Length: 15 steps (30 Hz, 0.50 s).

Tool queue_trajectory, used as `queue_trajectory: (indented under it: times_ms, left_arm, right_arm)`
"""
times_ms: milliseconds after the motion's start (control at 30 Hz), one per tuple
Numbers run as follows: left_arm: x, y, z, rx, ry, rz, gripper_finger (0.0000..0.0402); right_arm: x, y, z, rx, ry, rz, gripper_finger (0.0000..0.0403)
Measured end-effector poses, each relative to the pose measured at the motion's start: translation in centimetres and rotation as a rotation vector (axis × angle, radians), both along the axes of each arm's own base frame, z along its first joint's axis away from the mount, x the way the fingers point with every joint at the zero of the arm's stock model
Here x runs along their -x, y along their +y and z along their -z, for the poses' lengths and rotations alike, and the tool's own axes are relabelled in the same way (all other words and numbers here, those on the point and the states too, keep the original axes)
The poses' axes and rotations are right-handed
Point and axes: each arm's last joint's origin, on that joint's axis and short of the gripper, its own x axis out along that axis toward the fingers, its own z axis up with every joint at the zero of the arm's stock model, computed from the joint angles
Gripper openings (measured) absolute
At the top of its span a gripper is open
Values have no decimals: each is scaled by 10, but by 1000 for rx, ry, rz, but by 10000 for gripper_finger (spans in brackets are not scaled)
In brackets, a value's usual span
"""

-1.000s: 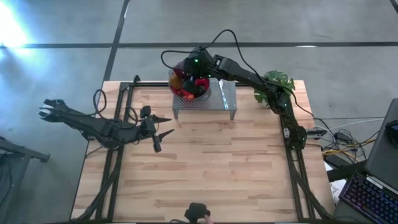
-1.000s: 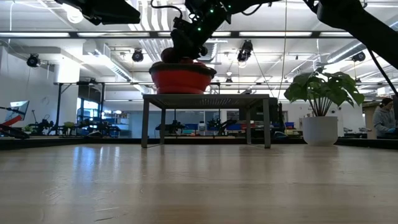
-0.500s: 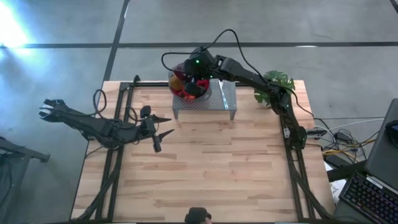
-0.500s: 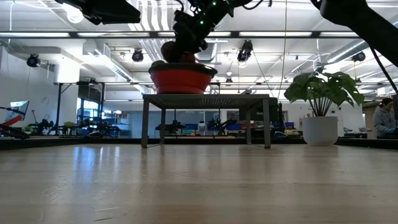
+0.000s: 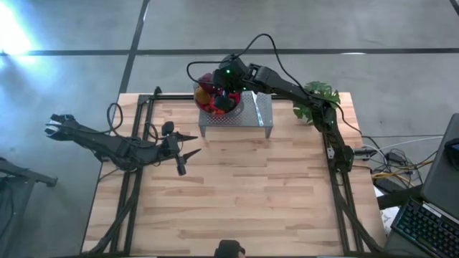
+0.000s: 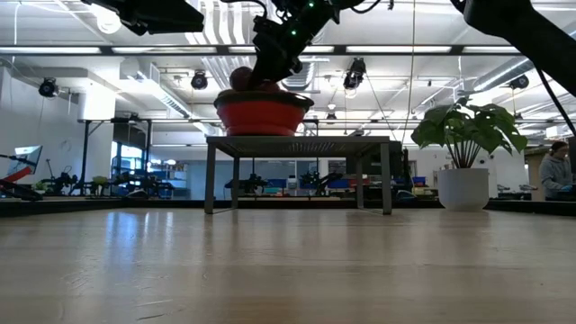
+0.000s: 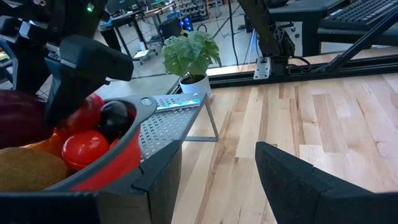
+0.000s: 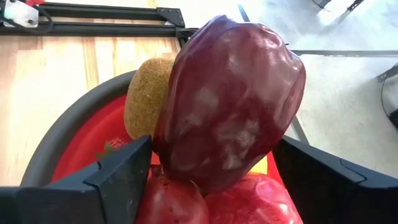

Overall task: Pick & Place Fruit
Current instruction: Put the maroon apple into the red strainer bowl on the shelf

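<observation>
Hovering over the left part of the table [image 5: 237, 201], the left gripper [image 5: 188, 147] waits with its fingers apart and nothing between them. Farther back, a perforated metal stand [image 5: 251, 115] carries the red-lined bowl [image 6: 261, 114] heaped with fruit [image 5: 214, 102]. The right gripper [image 5: 228, 84] is down in that bowl. Only the right wrist view shows its grip: fingers [image 8: 118, 177] spread wide on either side of the large maroon fruit [image 8: 230, 99], which sits on red apples [image 8: 249, 202] beside a kiwi [image 8: 144, 96]. Overhead, the arm hides this. Level across the table, the potted plant [image 6: 466, 144] stands beyond the stand's right end.
</observation>
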Motion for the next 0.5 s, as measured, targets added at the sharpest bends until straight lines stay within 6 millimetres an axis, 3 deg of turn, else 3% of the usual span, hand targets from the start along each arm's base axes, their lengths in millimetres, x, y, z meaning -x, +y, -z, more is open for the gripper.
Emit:
queue_trajectory:
  times_ms: [300,500]
  left_arm:
    - [0,0,0,-1,1,0,211]
    - [0,0,0,-6,2,1,211]
  right_arm:
    - [0,0,0,0,3,-1,309]
    - [0,2,0,-2,5,-3,321]
